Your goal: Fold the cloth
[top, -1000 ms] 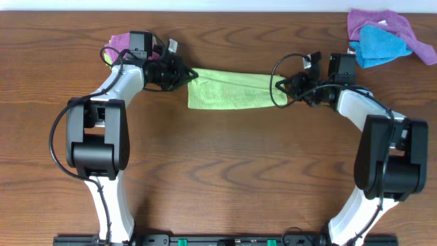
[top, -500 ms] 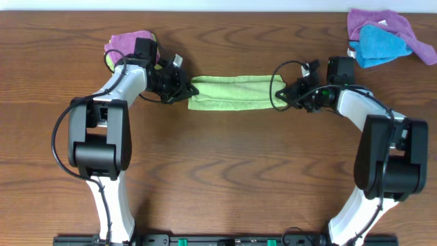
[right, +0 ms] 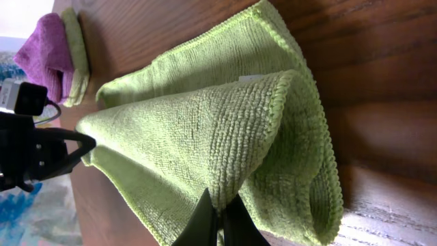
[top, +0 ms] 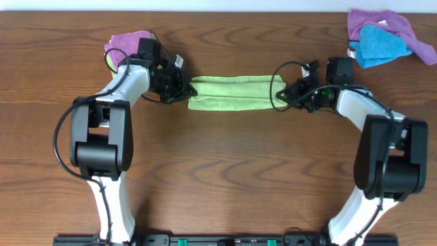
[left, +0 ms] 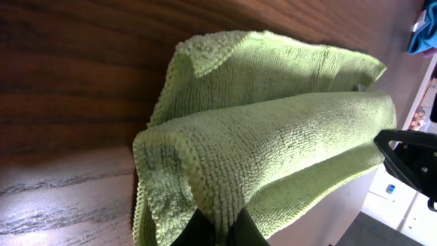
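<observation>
Lime-green cloth (top: pixel 232 93), brown woodgrain table (top: pixel 225 178)

cloth (top: pixel 232 93): narrower band than a second ago, far edge drawn in
left gripper (top: pixel 188 89): shifted slightly away from the folded purple cloth (top: pixel 126 42), uncovering more of it

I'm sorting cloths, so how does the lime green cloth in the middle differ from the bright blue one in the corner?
The lime green cloth is a long folded band; the blue cloth lies crumpled. The green one is pinched at its ends by the left gripper and right gripper; the blue one lies untouched against a purple cloth.
</observation>
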